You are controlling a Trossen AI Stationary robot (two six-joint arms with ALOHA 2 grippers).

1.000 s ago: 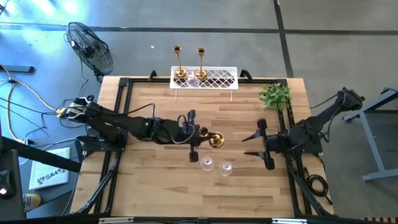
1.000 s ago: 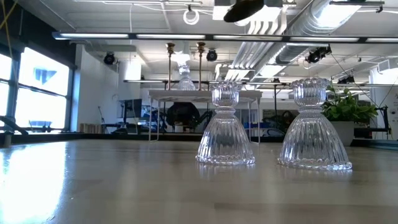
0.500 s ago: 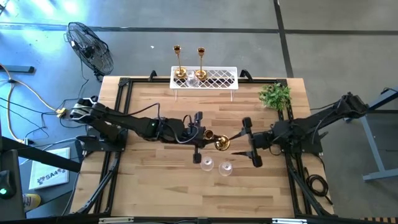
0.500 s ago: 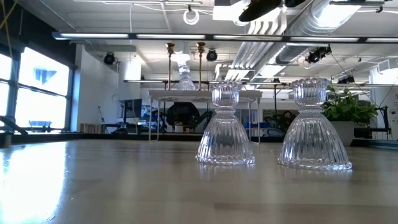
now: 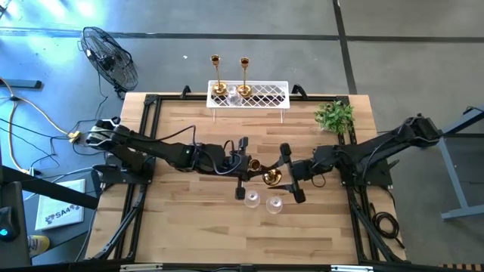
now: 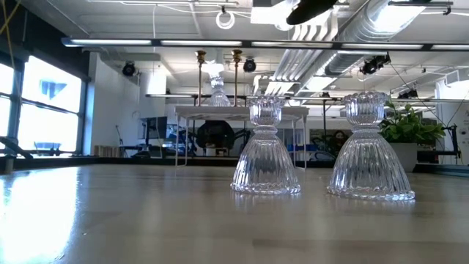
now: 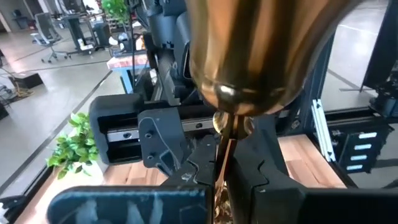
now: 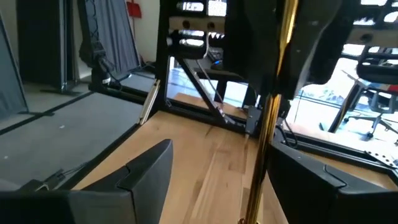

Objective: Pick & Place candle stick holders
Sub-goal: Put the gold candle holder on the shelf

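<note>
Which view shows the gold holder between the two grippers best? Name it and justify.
High view: the gold holder is held roughly upright between the left gripper and right gripper. Left wrist shows its cup close up, right wrist only its stem; low view misses it.

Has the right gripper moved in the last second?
Yes. The right gripper moved left across the table, away from the green plant, toward the gold candle holder.

I see gold holder (image 5: 266, 173): polished, mirror-glossy metal. Two clear holders (image 6: 266, 150): ribbed, shiny glass. Table (image 5: 181, 219): pale wood planks, smooth satin finish. Rack (image 5: 261, 94): white lattice, matt.
</note>
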